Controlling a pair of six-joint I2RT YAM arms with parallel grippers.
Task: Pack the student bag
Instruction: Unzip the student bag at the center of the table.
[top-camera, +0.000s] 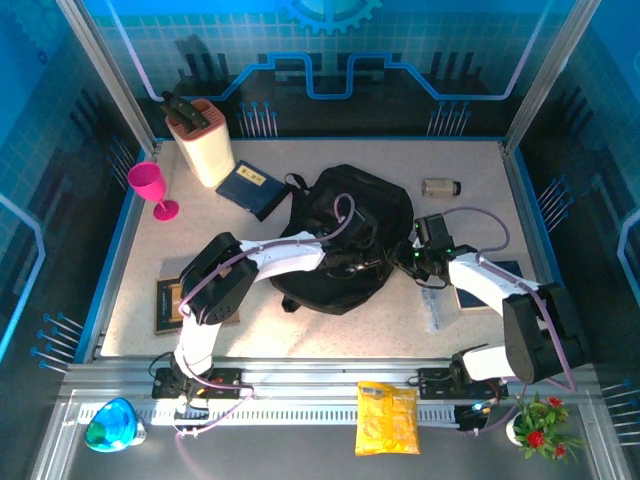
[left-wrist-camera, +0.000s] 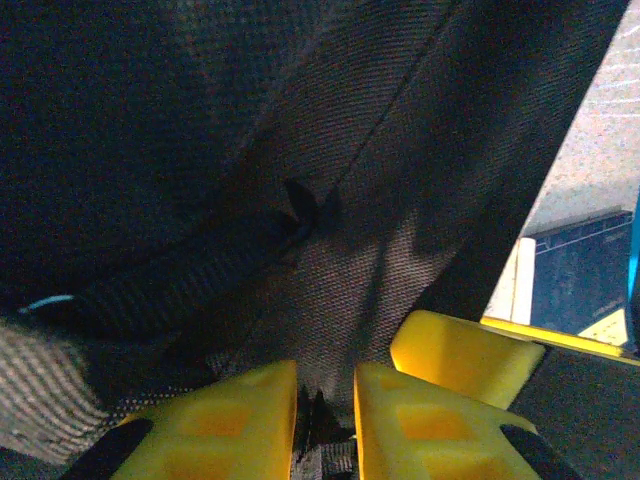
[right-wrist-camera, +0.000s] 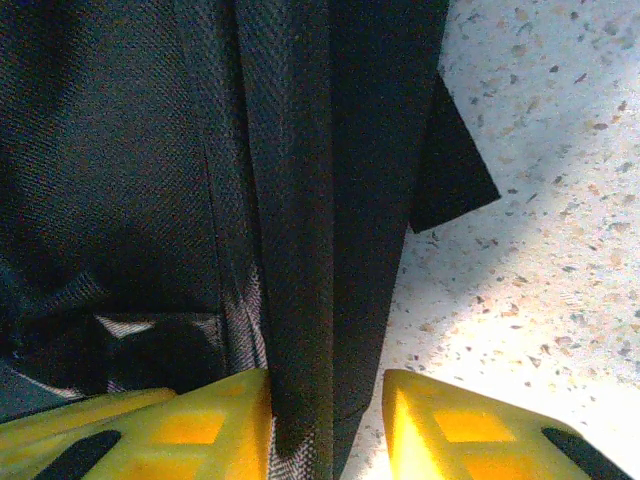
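The student bag (top-camera: 352, 200), a large black fabric backpack, lies in the middle of the table. My left gripper (top-camera: 352, 262) reaches over its near half. In the left wrist view its yellow fingers (left-wrist-camera: 240, 420) stand close together, with a fold of the bag's weave (left-wrist-camera: 200, 150) and webbing visible between them (left-wrist-camera: 327, 375). My right gripper (top-camera: 422, 258) is at the bag's right edge. In the right wrist view a black strap (right-wrist-camera: 300, 200) of the bag (right-wrist-camera: 100, 150) runs between its fingers (right-wrist-camera: 328, 385). The left finger touches the strap. Bare table shows between the strap and the right finger.
A pink goblet (top-camera: 155, 190), a cream knife block (top-camera: 203, 145) and a dark blue notebook (top-camera: 250, 187) stand at the back left. A small jar (top-camera: 440, 187) lies back right. A brown book (top-camera: 170, 300) lies near left, another blue notebook (top-camera: 478, 292) under the right arm, and a yellow packet (top-camera: 388, 418) on the front rail.
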